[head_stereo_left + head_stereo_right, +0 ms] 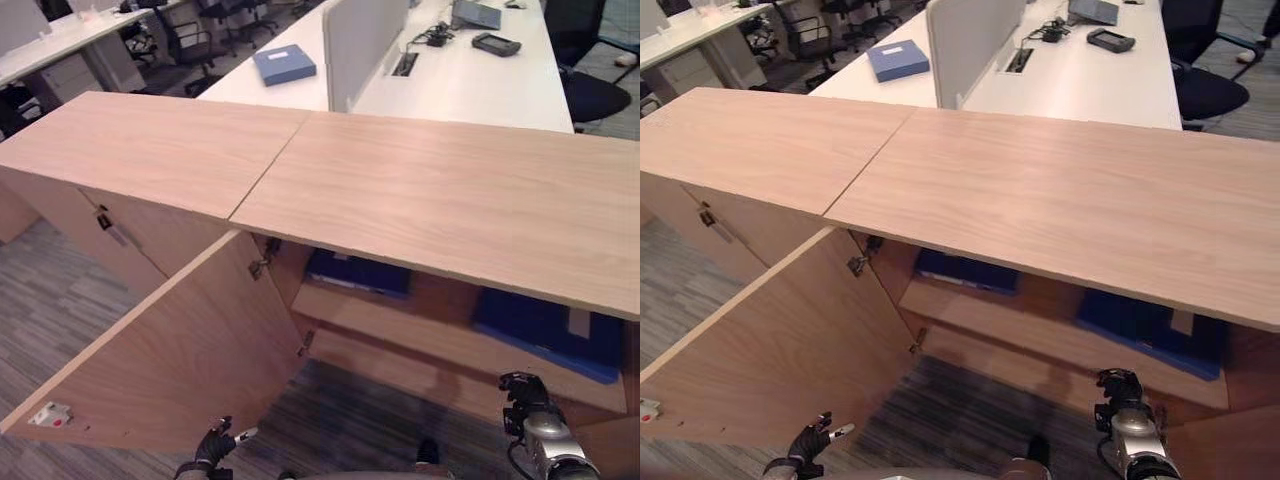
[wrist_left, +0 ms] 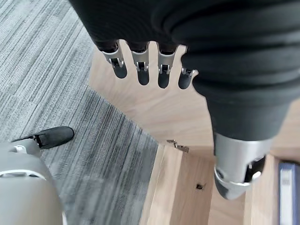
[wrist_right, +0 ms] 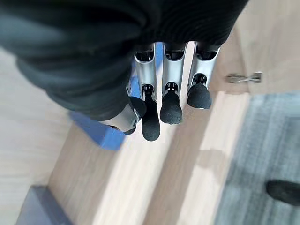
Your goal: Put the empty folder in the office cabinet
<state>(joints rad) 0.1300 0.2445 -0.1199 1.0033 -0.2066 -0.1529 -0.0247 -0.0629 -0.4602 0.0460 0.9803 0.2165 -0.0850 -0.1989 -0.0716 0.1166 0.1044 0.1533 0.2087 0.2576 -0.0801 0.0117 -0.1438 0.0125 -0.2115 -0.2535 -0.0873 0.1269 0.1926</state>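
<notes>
the long wooden office cabinet [image 1: 420,190] runs across in front of me, its flat top bare. its left door [image 1: 190,350] hangs swung open toward me over the grey carpet [image 1: 60,300], and the inside shows a wooden shelf [image 1: 440,340] under the top. behind the cabinet stands a white table [image 1: 480,80] with a grey divider panel [image 1: 360,40] upright along its middle.

on the shelf, a blue folder [image 1: 545,330] lies flat toward the right end, its front edge near the shelf's front edge. another dark blue folder [image 1: 355,272] sits further left on the same shelf, close under the cabinet top. a third blue folder [image 1: 284,65] lies on the white table, left of the divider.

my right hand [image 3: 171,101] hangs low before the shelf's front edge, below the right-end folder; its fingers are curled and hold nothing. my left hand [image 2: 140,65] is down by the lower edge of the open door, fingers relaxed and spread, also free of any load.
</notes>
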